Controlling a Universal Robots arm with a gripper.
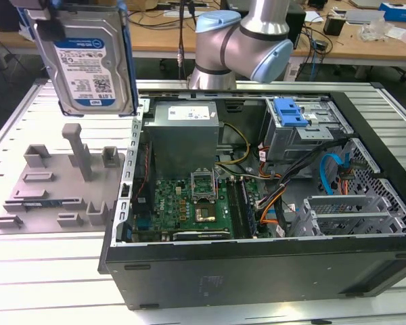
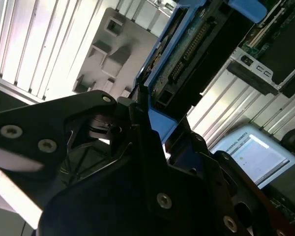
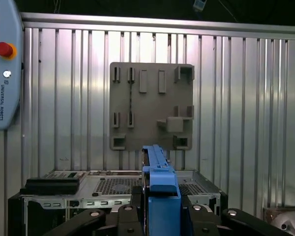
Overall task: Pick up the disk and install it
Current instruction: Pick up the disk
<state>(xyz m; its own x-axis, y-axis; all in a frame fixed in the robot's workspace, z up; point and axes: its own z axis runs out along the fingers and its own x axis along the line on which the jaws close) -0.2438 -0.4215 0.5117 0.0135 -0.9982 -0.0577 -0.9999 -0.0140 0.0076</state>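
Observation:
The disk (image 1: 88, 61), a silver-grey drive with a white-and-blue label in a blue carrier bracket, hangs upright in the air at the exterior view's upper left. It is above the grey plastic tray (image 1: 54, 183) and to the left of the open computer case (image 1: 257, 203). My gripper (image 3: 160, 216) is shut on the disk's blue bracket (image 3: 160, 182), with a black finger on each side. In the second wrist view the same grip (image 2: 155, 123) shows, and the disk's circuit-board side (image 2: 187, 49) extends away from the fingers.
The arm's base (image 1: 243, 40) stands behind the case. Inside the case are a motherboard (image 1: 189, 203), a power supply (image 1: 186, 135), cables, and a drive cage with a blue latch (image 1: 289, 112). The tray (image 3: 152, 108) lies on the ribbed metal table (image 1: 27, 264). Cluttered desks stand behind.

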